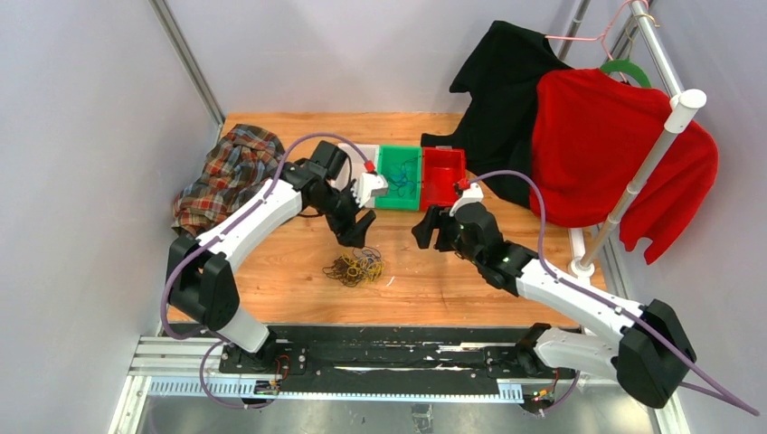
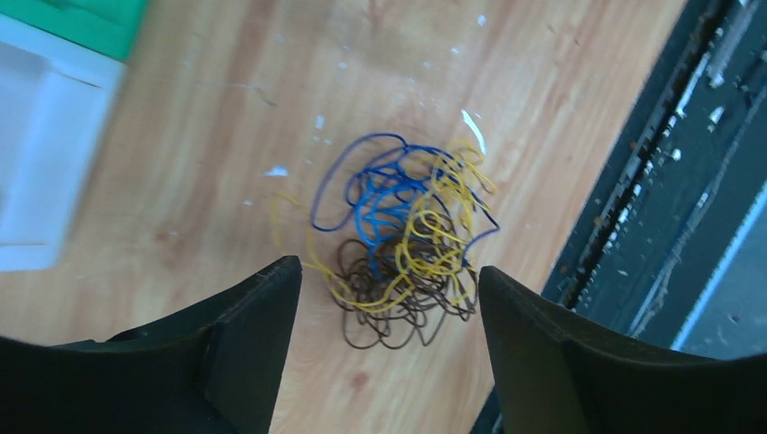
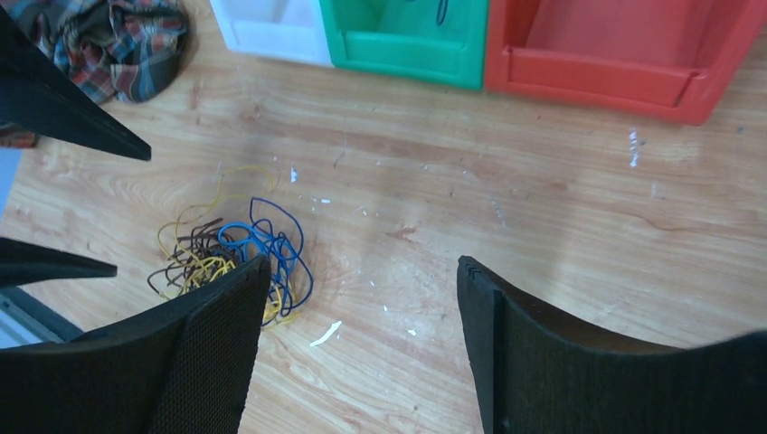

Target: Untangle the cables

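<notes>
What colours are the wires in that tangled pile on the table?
The cables are blue, yellow and dark brown, clearest in the left wrist view.

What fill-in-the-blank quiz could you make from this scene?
1. The cables lie in one tangle on the ____ table.
2. Between the white bin and the red bin stands a ____ bin.
3. The left tool and the right tool are both ____, holding nothing.
Missing words: wooden; green; open.
</notes>
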Action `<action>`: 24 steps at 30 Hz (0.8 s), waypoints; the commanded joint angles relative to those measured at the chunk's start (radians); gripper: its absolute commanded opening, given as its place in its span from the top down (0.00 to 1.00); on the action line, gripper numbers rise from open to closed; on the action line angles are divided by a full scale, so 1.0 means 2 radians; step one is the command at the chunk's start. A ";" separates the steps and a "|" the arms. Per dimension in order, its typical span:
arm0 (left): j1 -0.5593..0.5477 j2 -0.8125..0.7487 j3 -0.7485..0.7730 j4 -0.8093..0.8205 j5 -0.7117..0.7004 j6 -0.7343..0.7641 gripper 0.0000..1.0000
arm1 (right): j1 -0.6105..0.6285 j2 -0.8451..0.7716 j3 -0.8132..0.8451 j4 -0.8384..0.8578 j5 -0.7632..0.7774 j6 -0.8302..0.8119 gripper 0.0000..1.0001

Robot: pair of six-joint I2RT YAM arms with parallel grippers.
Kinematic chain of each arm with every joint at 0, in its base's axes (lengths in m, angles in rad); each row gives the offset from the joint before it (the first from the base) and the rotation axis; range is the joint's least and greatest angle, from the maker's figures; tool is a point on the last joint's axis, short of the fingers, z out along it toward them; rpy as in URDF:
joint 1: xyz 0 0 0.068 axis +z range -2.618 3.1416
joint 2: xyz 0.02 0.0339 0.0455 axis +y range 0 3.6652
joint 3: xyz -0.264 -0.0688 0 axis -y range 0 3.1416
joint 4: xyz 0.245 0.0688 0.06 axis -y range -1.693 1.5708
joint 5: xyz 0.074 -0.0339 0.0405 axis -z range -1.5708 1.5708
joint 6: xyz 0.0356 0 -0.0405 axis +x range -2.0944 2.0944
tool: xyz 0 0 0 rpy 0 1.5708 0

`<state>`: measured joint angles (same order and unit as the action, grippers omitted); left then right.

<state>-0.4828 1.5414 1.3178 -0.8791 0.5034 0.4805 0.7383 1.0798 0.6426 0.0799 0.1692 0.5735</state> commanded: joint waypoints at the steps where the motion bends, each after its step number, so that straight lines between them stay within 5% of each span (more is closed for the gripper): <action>1: -0.001 -0.006 -0.023 -0.011 0.058 0.029 0.28 | 0.004 0.025 0.028 0.003 -0.044 -0.004 0.26; 7: 0.022 -0.002 -0.028 -0.062 0.065 0.091 0.40 | 0.012 0.032 0.026 0.013 -0.065 -0.002 0.27; 15: 0.037 0.005 -0.049 -0.120 0.073 0.255 0.25 | 0.012 0.048 0.029 0.041 -0.118 -0.013 0.27; 24: 0.037 0.050 -0.038 -0.083 0.057 0.291 0.23 | 0.012 0.050 0.023 0.053 -0.143 -0.008 0.29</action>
<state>-0.4107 1.6371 1.2350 -1.0843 0.6182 0.9798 0.7506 1.1782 0.6647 0.1490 -0.0746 0.5613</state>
